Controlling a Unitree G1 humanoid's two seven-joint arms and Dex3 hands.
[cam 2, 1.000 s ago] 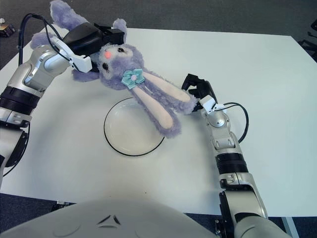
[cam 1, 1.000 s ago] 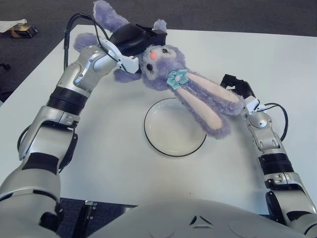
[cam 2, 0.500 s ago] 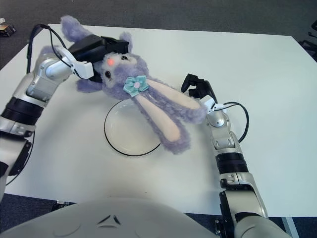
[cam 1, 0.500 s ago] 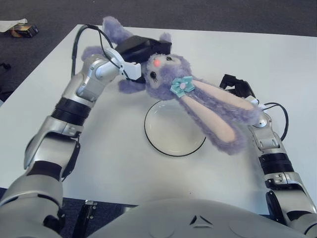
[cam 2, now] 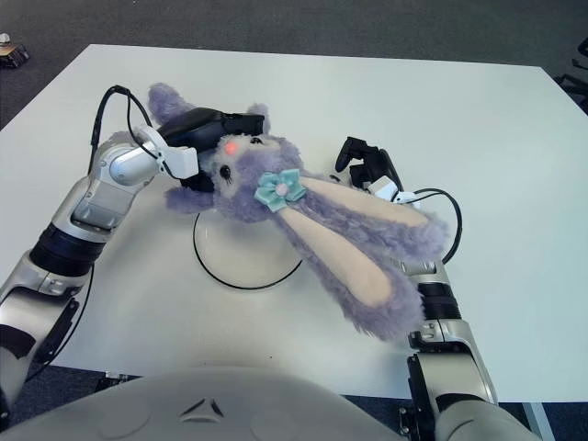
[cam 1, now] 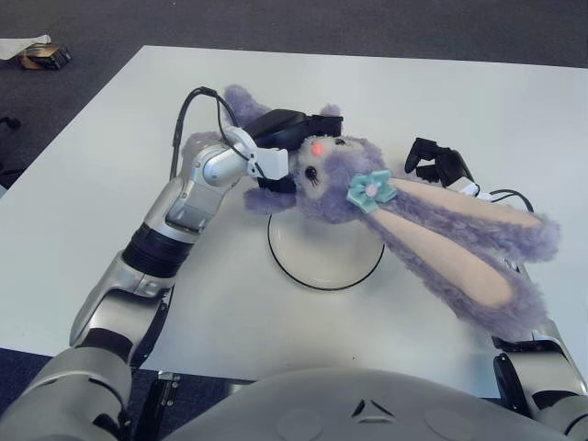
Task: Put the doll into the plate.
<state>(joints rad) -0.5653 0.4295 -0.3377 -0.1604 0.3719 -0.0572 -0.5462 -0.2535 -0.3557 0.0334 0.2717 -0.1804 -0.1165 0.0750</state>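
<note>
Gripping one doll above one plate, left hand; right hand empty, relaxed.

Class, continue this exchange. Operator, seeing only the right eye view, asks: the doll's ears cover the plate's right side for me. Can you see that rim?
Observer: Yes. In the left eye view the plate's right rim shows bare; the doll, gripped by the left hand, covers only the far rim.
Operator: Anything on the floor at far left?
Observer: A small dark box sits there beside white paper. The right hand shows idle behind the ears.
</note>
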